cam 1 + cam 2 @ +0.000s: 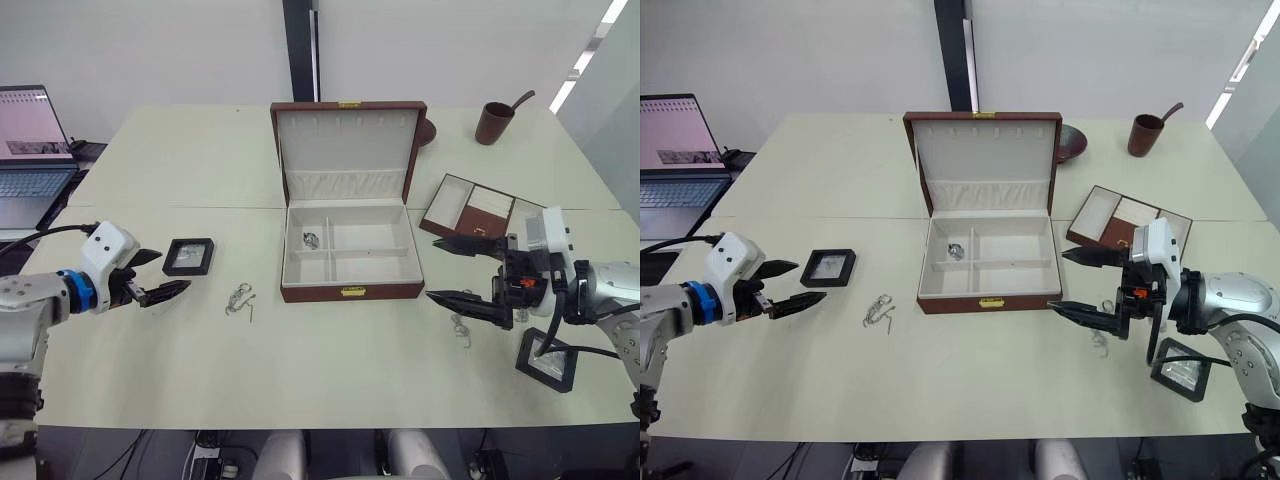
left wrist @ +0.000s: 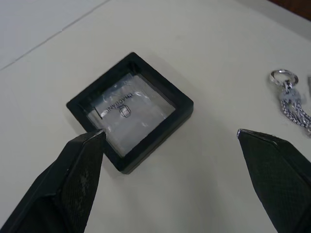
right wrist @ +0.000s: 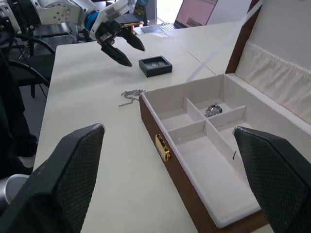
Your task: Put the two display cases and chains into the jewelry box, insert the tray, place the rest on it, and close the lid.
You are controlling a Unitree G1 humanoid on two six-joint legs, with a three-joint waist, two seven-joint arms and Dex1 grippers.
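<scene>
The left claw (image 1: 160,274) hangs released, fingers spread, just short of one display case (image 1: 189,256) lying flat on the surface (image 1: 300,370); a loose chain (image 1: 240,299) lies beyond it toward the jewelry box (image 1: 347,262). The right claw (image 1: 462,270) is also released and empty, facing the box's front, its lid (image 1: 346,150) upright. Behind this claw sits the tray (image 1: 478,208), partly hidden by it. A second display case (image 1: 548,359) and second loose chain (image 1: 460,329) lie beside its wrist. A third chain (image 1: 312,239) rests in a rear compartment, its detail unclear.
</scene>
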